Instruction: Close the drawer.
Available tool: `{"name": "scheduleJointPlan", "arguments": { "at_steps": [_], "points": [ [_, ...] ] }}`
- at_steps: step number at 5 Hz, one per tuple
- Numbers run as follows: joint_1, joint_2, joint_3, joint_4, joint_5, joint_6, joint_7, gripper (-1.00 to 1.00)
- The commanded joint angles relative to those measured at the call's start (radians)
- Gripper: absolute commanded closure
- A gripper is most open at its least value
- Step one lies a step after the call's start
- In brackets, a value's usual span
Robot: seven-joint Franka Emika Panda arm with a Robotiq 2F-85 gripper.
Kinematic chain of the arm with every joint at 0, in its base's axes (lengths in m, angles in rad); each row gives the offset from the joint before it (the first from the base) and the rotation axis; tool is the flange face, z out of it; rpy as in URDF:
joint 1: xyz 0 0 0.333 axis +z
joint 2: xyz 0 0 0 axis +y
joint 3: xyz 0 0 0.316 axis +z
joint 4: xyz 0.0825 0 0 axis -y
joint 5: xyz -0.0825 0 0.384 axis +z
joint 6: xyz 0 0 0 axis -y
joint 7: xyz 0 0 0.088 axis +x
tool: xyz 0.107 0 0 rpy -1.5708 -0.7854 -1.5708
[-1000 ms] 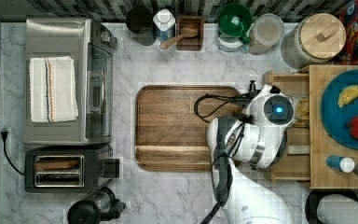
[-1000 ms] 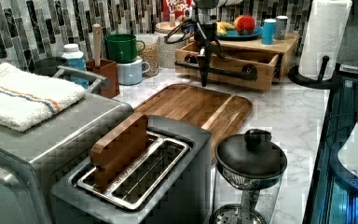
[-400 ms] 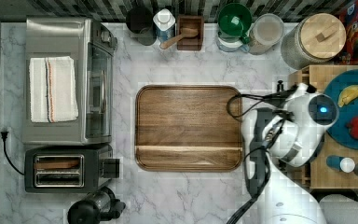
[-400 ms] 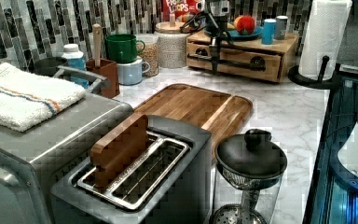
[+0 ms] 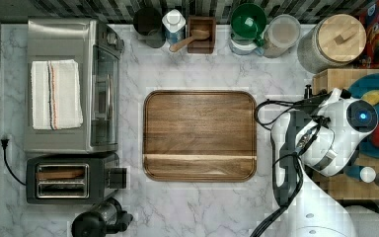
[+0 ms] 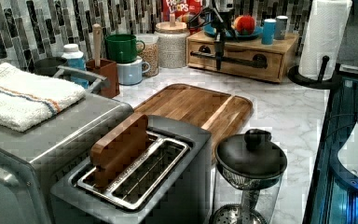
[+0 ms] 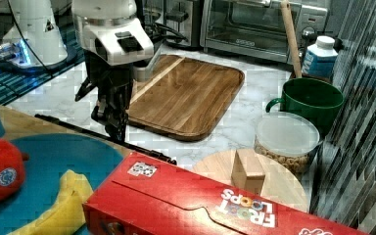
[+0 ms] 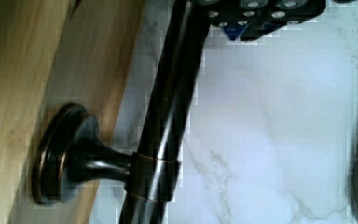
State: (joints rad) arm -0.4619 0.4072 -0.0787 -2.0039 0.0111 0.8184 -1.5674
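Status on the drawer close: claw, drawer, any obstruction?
Claw at the drawer handle bar, finger state unclear. Drawer front looks flush with its wooden box. Nothing blocking it.

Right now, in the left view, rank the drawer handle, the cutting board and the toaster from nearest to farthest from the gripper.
1. Drawer handle: dark bar right at the gripper, at the back.
2. Cutting board: mid-counter, in front of the drawer box.
3. Toaster: in the foreground, farthest.
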Motion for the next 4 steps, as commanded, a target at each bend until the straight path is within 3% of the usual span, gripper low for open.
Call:
{"name": "scheduleJointPlan", "arguments": {
  "at_steps": [1,4],
  "points": [
    [-0.072,0.003,-0.092,0.227,-0.003,-0.001,-0.067,1.0],
    [-0.089,0.002,-0.074,0.227,-0.014,-0.001,-0.06,1.0]
  ]
}}
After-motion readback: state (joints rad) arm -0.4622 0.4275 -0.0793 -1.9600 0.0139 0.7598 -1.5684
